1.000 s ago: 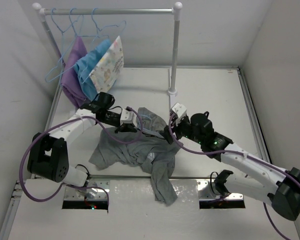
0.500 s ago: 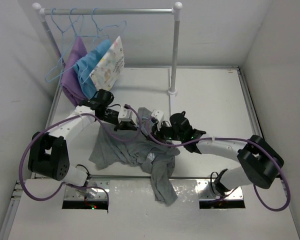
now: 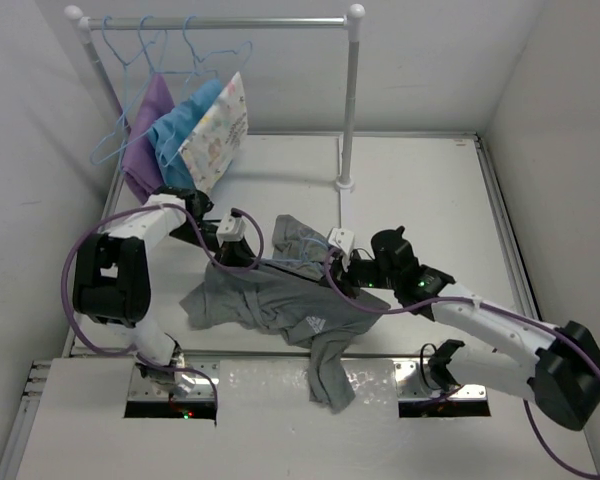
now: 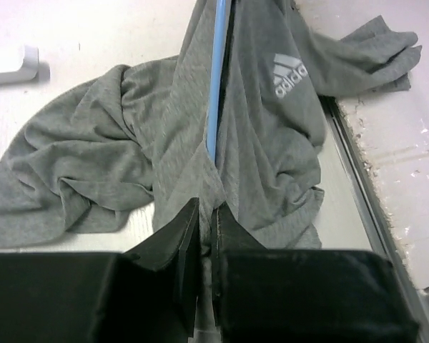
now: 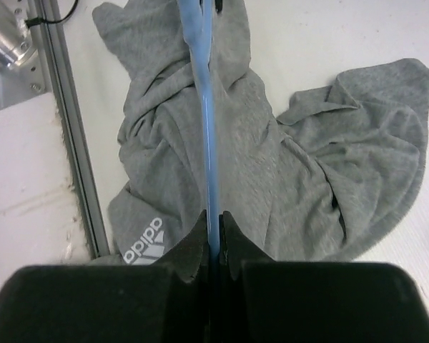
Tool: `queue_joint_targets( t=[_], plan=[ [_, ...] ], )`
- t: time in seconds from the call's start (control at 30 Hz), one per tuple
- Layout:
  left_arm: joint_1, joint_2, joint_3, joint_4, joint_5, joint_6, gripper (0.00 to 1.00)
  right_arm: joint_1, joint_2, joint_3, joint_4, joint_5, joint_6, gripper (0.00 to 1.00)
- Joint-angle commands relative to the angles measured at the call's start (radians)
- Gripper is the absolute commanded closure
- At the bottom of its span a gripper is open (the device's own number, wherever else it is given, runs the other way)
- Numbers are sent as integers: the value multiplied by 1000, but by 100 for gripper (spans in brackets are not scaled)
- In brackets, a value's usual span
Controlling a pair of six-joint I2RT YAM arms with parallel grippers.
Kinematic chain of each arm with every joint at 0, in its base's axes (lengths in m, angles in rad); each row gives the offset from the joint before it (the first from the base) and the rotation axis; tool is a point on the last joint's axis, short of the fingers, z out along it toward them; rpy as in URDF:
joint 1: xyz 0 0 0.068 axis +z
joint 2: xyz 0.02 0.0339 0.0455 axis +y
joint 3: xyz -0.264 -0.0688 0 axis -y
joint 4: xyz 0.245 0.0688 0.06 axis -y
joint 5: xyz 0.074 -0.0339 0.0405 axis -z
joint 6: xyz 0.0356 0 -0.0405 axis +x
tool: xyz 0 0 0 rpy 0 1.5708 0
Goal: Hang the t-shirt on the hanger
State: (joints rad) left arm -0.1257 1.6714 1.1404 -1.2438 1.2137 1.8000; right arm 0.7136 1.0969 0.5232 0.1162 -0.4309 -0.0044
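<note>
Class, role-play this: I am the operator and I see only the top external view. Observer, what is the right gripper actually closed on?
Observer: In the right wrist view, the right gripper is shut directly on the light-blue hanger wire, with no cloth visible at the pinch.
Operator: And the left one?
Observer: The left gripper is shut on a fold of the grey t-shirt. The wire disappears into that fold just beyond the fingertips.
Operator: What is the white mark on the shirt?
Observer: The left wrist view shows it is a chest logo that reads adidas.
</note>
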Motion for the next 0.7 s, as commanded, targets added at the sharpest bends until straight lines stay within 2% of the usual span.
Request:
queue_joint_targets(
  t=[0.0,0.07,0.1,0.13,0.23,0.27,0.33,0.37,0.4,0.47,0.53,0.57,0.6,0.67],
  plan=[
    [46,-79,-25,37,-68,-9,94,-34,-91,63,-170,-14,-98,100],
    [52,-125,-51,114,-97,-89,93,-40,-115,81,-237,-9,-121,100],
    [54,-142,-65,207,-109,-134,93,-40,-135,89,-257,1,-127,100],
    [54,-159,-102,265,-135,-236,93,-42,-143,96,-271,4,-132,100],
    [52,-213,-151,430,-167,-398,84,-42,-141,112,-279,3,-125,100],
    [52,-231,-149,452,-166,-422,75,-42,-132,118,-276,-2,-124,100],
    [41,-246,-124,449,-160,-473,63,-42,-100,138,-274,-31,-115,100],
    [32,-268,-108,429,-160,-479,40,-40,-92,146,-274,-41,-114,100],
    [8,-282,-94,425,-160,-500,28,-39,-86,155,-274,-49,-112,100],
    [-24,-333,-62,447,-161,-537,22,-39,-80,162,-270,-57,-114,100],
    [-112,-396,-67,509,-196,-641,19,-39,-78,181,-274,-60,-117,100],
    [-149,-416,-74,606,-221,-687,19,-37,-77,187,-285,-60,-118,100],
    [-223,-433,-85,663,-247,-799,19,-36,-75,192,-292,-57,-118,100],
    [-270,-440,-88,769,-252,-920,18,-36,-69,207,-309,-58,-121,100]
  ],
)
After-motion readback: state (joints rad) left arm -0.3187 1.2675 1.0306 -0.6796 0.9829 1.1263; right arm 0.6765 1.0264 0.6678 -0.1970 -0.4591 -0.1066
